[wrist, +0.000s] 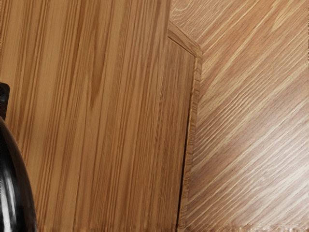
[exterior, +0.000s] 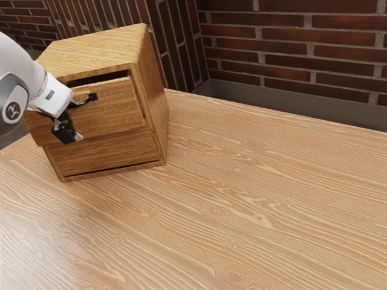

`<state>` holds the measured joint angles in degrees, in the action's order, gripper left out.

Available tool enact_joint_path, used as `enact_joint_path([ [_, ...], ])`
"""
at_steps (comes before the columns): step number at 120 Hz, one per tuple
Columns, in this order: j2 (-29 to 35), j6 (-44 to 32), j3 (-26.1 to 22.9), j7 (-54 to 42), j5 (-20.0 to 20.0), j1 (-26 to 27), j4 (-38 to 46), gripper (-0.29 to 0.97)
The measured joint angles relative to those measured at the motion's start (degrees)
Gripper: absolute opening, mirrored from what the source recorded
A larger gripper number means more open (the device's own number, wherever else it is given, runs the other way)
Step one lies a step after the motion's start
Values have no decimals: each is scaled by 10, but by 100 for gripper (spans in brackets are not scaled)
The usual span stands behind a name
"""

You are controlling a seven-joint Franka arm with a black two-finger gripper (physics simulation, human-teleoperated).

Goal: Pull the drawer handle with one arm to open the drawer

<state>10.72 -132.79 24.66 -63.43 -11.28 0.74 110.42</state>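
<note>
A wooden cabinet [exterior: 97,51] stands at the table's back, on the exterior view's left. Its upper drawer [exterior: 115,112] sticks out a little from the cabinet face, with a dark gap above it. A small wooden handle [exterior: 80,95] sits on the drawer front. My black gripper [exterior: 75,118] is right against that front, open. Its upper finger [exterior: 87,99] lies just under the handle and the lower finger [exterior: 68,134] is well below. In the wrist view the drawer front [wrist: 96,121] is very close, with the cabinet's edge [wrist: 192,96] beside it.
The lower cabinet panel [exterior: 103,154] is flush and closed. The wooden table [exterior: 254,205] stretches wide to the exterior view's right and front. A brick wall [exterior: 290,48] stands behind the table. A black glossy part [wrist: 14,183] sits beside the drawer front in the wrist view.
</note>
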Motion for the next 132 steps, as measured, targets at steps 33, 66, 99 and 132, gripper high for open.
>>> enact_joint_path([
  [33,56,-6,-40,12,-17,-32,56,62],
  [66,115,-8,-77,23,-34,-58,118,67],
  [99,177,-6,-148,34,-44,-112,178,63],
  [132,274,-5,-185,45,-60,-137,257,62],
])
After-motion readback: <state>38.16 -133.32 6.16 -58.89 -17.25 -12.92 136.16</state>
